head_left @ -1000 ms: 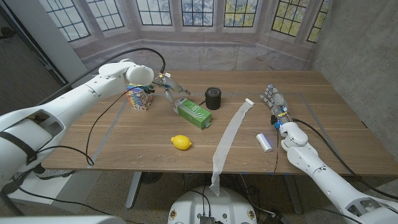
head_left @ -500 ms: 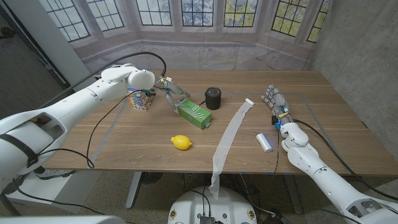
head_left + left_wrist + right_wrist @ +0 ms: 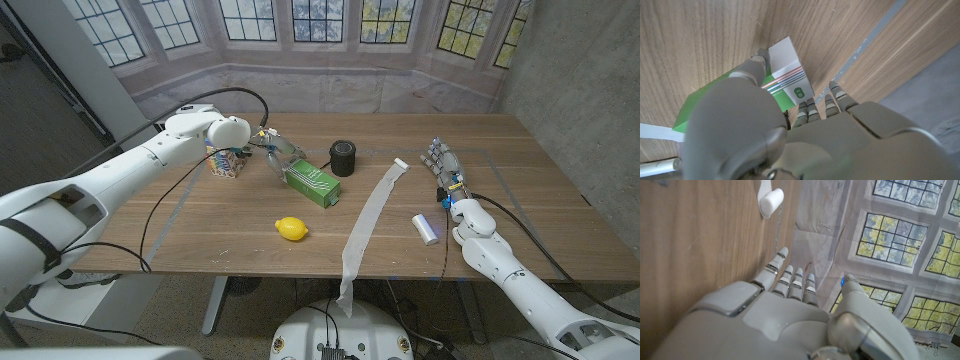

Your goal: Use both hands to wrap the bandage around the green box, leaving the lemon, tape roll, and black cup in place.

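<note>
Both arms are glossy white, built of smooth rounded shells that swell at the joints. The left arm (image 3: 120, 170) has a black band near its shoulder, a dark recessed slot in the shell, and a thin black cable looping from it up over the bulbous wrist. The left robot hand (image 3: 275, 150) is pale grey with slim segmented fingers and small coloured wires at its base. The right robot hand (image 3: 440, 160) is the same grey, with a blue spot and bits of red and yellow wiring at the wrist, and a black cable trailing off towards 3 o'clock.
</note>
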Tool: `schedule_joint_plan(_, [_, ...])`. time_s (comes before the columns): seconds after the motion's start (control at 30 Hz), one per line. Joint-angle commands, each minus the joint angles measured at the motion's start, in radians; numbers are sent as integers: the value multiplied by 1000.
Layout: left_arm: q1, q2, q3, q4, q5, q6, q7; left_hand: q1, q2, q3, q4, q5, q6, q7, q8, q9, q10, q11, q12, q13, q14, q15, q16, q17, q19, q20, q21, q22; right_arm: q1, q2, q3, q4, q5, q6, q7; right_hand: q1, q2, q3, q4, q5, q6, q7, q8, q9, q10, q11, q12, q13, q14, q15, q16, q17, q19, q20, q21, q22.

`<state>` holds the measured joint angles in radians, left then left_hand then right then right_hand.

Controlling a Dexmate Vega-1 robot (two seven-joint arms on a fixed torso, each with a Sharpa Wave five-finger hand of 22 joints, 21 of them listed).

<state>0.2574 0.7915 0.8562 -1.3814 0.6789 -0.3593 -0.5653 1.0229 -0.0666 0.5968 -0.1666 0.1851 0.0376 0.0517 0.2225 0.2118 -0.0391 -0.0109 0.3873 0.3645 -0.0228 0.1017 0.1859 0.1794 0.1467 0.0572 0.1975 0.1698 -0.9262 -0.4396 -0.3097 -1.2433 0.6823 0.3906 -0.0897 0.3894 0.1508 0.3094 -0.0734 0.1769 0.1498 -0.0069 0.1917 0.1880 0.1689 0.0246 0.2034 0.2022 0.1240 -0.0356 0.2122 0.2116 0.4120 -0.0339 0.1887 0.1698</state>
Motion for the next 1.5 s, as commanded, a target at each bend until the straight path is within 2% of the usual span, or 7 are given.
schedule_joint_plan(0.03, [2,-15,13,20,19,-7,29,11,-1,-6,0,4,10,0,9,7,5,2,11,8,8,-1,9,3,10,0,4,5,-9,4,3,4,4,10,3,-10,3,0,-6,1,-3,-1,2,4,1,3,-1,3,6,2,8,3,8,1,5,2])
schedule_joint_plan(0.27, [3,-24,23,31,26,-6,40,18,-2,-10,0,5,26,0,15,11,12,-2,27,19,23,-5,10,4,21,-1,6,5,-21,0,8,-8,5,12,-4,-10,3,0,-7,1,-3,-2,2,4,0,0,-1,3,6,2,8,3,9,1,5,2])
schedule_joint_plan(0.47, [12,-17,23,20,37,-9,67,35,-7,-25,0,5,94,-19,45,23,54,-13,72,47,72,-27,18,6,44,-5,12,7,-27,-3,10,-13,7,10,-5,-10,3,0,-8,1,-3,-2,2,4,0,2,-1,3,6,0,8,3,9,1,5,2])
schedule_joint_plan(0.73, [34,4,7,-1,52,-26,137,55,3,-42,6,9,230,-45,127,53,151,-31,159,102,172,-69,39,23,110,-11,26,9,-30,-5,11,-17,7,9,-6,-10,4,1,-9,1,-4,-2,3,4,0,1,-1,3,6,1,8,3,8,1,5,2])
schedule_joint_plan(0.93, [47,15,-6,-18,55,-30,156,67,7,-44,7,13,303,-53,182,71,218,-60,209,135,241,-101,51,31,150,-11,33,10,-26,-5,9,-16,7,7,-1,-10,4,1,-10,1,-4,-1,3,4,1,2,0,3,5,2,8,3,9,1,5,2])
schedule_joint_plan(1.27, [56,23,-22,-43,53,-26,148,69,12,-46,10,16,330,-59,208,81,243,-71,232,154,266,-117,52,36,161,-11,31,10,-24,-10,6,-21,2,4,0,-10,5,1,-12,1,-3,-1,3,4,2,0,0,3,6,1,8,3,9,0,5,2])
schedule_joint_plan(1.5, [63,28,-38,-57,41,-20,146,68,14,-49,12,16,348,-62,226,87,262,-81,247,166,281,-128,52,38,168,-14,31,10,-25,-35,-4,-62,-40,-17,-32,-9,6,2,-13,1,-3,-2,4,4,1,-1,0,3,5,1,8,3,8,0,5,2])
